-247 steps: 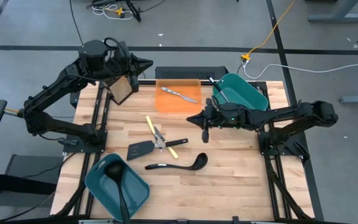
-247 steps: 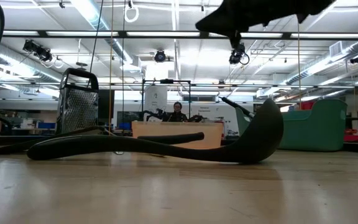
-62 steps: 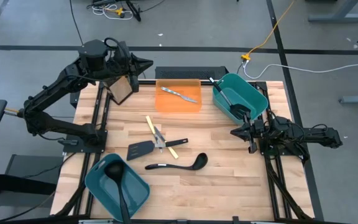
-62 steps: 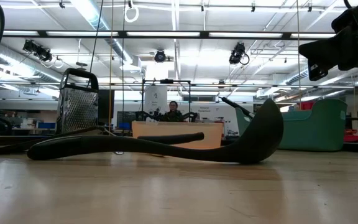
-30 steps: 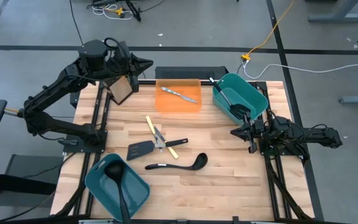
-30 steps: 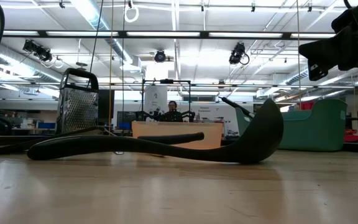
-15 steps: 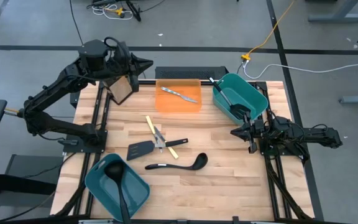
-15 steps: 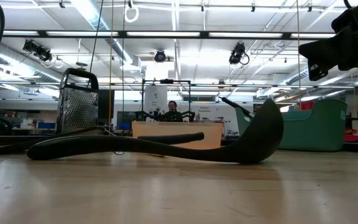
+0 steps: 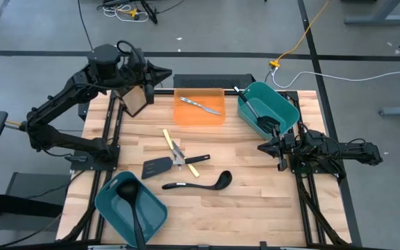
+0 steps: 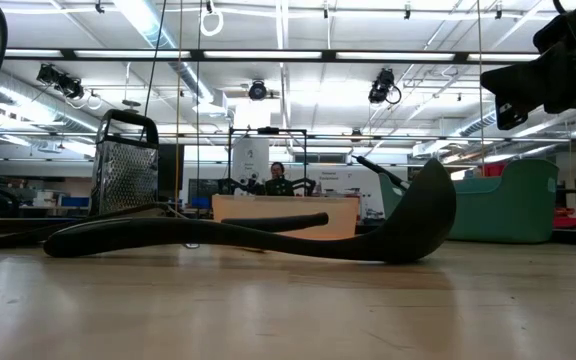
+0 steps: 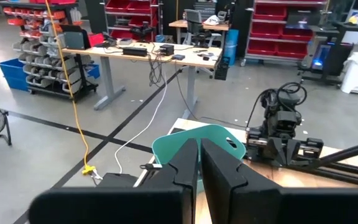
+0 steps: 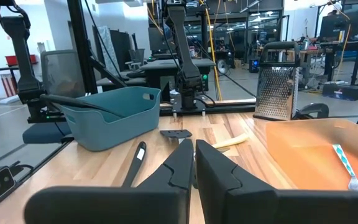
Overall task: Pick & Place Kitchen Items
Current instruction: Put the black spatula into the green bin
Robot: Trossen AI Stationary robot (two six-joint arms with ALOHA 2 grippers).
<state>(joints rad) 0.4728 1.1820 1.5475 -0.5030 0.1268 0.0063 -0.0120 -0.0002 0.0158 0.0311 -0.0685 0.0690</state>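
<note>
A black ladle [image 9: 198, 184] lies on the table [image 9: 255, 201] near its front middle, well apart from both arms. The right gripper [image 9: 260, 147], fingers pinched together and empty, rests by the right edge, just in front of a teal bin [image 9: 283, 104]. Bare wood lies between it and the ladle. The left gripper [image 9: 167, 70], also closed and empty, hangs beyond the far left corner.

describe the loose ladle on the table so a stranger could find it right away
Start at the light wooden table and find the teal rectangular bin at its near left corner. Just right of that bin, the long black plastic ladle lies flat on bare wood. Unlike the other black ladle, it sits outside any bin.
</note>
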